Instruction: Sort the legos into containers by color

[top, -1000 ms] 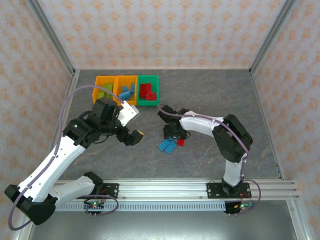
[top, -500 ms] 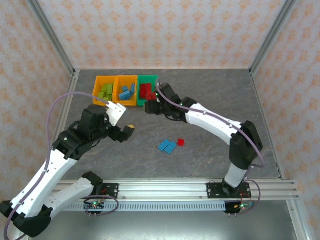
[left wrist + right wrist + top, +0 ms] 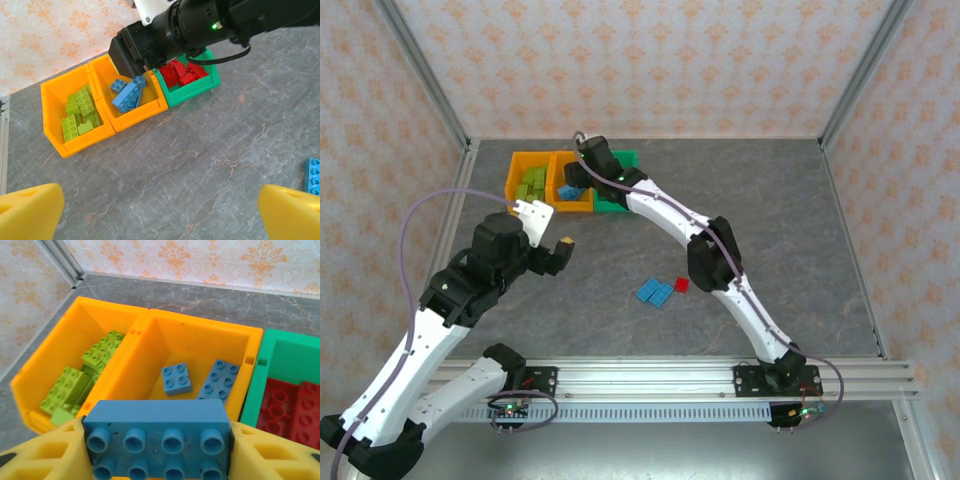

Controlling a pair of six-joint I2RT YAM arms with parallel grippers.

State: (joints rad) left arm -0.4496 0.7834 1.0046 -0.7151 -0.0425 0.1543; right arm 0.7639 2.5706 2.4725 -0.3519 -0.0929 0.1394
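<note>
My right gripper (image 3: 157, 450) is shut on a blue 2x4 lego (image 3: 157, 437) and hangs over the near rim of the middle orange bin (image 3: 200, 335), which has two blue legos (image 3: 176, 379) on its floor. In the top view that gripper (image 3: 576, 180) sits above the same bin (image 3: 570, 207). The left orange bin (image 3: 55, 350) holds lime green legos (image 3: 95, 365). Red legos (image 3: 290, 405) lie in the green bin (image 3: 260, 385). My left gripper (image 3: 563, 252) is open over bare table, its yellow fingertips (image 3: 30, 210) wide apart.
Two blue legos (image 3: 655, 292) and a red one (image 3: 681, 284) lie loose mid-table; one blue lego (image 3: 314, 175) shows at the right edge of the left wrist view. The right arm (image 3: 665, 210) stretches diagonally across the table's centre. Walls stand close behind the bins.
The right arm left the loose legos and swung up-left to the middle orange bin with the blue lego. The left arm drew back to the left.
</note>
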